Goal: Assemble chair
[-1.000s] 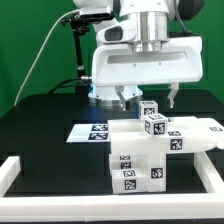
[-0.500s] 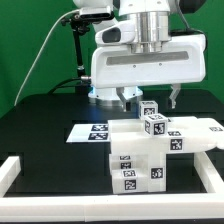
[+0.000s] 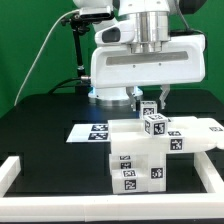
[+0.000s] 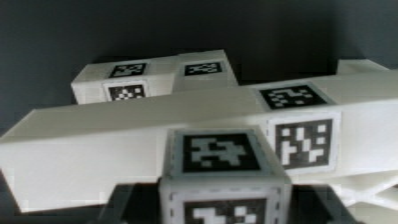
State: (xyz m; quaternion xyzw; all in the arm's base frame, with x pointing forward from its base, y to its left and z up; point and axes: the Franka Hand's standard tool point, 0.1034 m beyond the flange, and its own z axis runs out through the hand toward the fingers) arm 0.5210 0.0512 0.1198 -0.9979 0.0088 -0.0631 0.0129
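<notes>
The chair (image 3: pixel 135 155) is a cluster of glossy white tagged blocks at the middle front of the black table. A flat panel (image 3: pixel 195 132) reaches toward the exterior view's right. A small tagged cube part (image 3: pixel 148 108) stands up at the top rear of the cluster, behind another tagged cube (image 3: pixel 154 126). My gripper (image 3: pixel 150 98) hangs straight above it, its fingers (image 3: pixel 137 96) close against both sides of the small cube part. In the wrist view that part (image 4: pixel 222 165) fills the space between my gripper (image 4: pixel 222 205) fingers, with the chair's panels (image 4: pixel 107 125) beyond.
The marker board (image 3: pixel 90 131) lies flat on the table at the chair's left in the exterior view. A white border rail (image 3: pixel 20 170) runs along the table's front and left edges. A black stand with a cable (image 3: pixel 78 45) rises at the back.
The fingers have moved inward from a wide spread to close against the small cube part. The arm and the chair parts have not moved.
</notes>
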